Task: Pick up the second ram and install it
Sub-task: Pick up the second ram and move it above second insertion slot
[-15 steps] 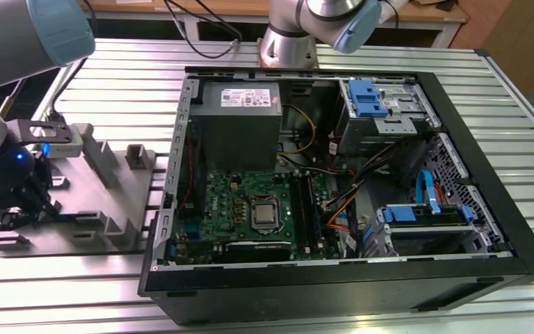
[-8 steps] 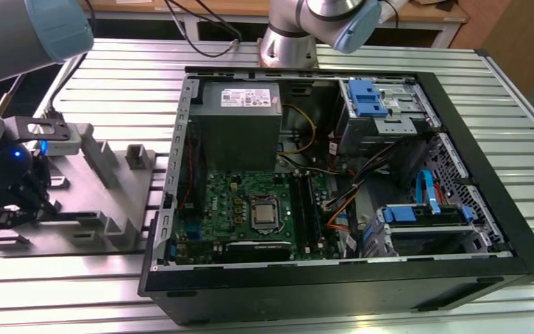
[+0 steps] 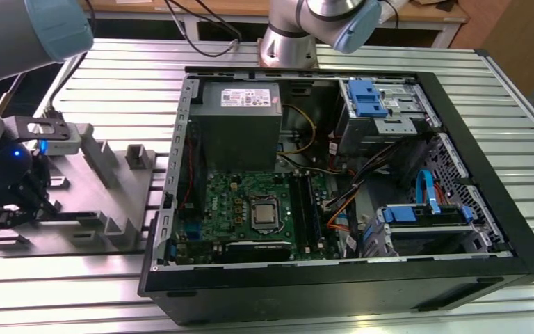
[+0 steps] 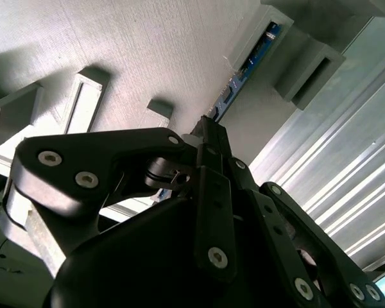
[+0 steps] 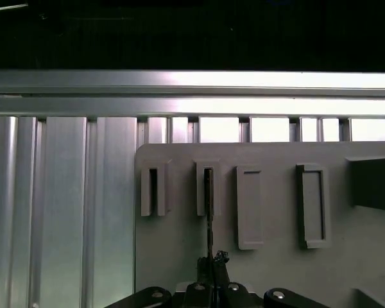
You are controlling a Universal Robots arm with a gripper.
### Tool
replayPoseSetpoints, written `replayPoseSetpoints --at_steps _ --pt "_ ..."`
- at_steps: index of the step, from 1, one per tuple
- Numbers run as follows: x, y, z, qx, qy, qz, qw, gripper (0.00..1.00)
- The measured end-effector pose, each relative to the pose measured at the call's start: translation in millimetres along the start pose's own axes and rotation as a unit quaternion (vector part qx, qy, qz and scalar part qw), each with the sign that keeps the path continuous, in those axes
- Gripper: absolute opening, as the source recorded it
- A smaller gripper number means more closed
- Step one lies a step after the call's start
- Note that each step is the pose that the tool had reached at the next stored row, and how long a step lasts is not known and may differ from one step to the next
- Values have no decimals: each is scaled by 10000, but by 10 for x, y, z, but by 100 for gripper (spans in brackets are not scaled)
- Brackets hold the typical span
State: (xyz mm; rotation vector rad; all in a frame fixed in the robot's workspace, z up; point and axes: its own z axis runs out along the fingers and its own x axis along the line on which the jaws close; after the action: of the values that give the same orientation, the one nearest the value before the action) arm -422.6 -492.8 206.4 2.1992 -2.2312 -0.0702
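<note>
One ram (image 5: 208, 215) stands on edge in a slot of the grey holder (image 5: 276, 269). In the first wrist view the pincer (image 5: 212, 264) is closed on the ram's near end. In the exterior view the holder lies on the ribbed worktop (image 3: 109, 76), at the exterior view's left of the open case (image 3: 499, 229).

An open black computer case (image 3: 341, 278) is lying on the slatted aluminium table (image 3: 119, 62), showing a grey power supply (image 3: 239, 122), a green motherboard (image 3: 220, 202) and blue drive brackets (image 3: 364, 97), while a grey holder plate (image 3: 123, 202) is sitting just beside it.
</note>
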Motion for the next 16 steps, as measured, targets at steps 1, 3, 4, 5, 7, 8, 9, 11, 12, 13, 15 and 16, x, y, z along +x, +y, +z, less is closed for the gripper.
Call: replayPoseSetpoints --at_steps 1,3,4,5,7,8,9,11,12,13,15,16 --pt "0 1 -12 -3 2 0 10000 11" --pt "-1 2 -41 0 0 0 10000 11" --pt "-1 2 -60 0 0 0 10000 11" --pt "-2 3 -78 0 0 0 10000 11" --pt "-3 4 -116 0 0 0 10000 11" --pt "-4 5 -138 0 0 0 10000 11" --pt "-4 6 -161 0 0 0 10000 11" --pt "-5 8 -211 1 0 0 10000 11" --pt "-6 9 -237 1 0 0 10000 11" --pt "-7 10 -267 2 0 0 10000 11" --pt "-8 12 -326 3 0 0 10000 11" --pt "-9 13 -359 3 0 0 10000 11"
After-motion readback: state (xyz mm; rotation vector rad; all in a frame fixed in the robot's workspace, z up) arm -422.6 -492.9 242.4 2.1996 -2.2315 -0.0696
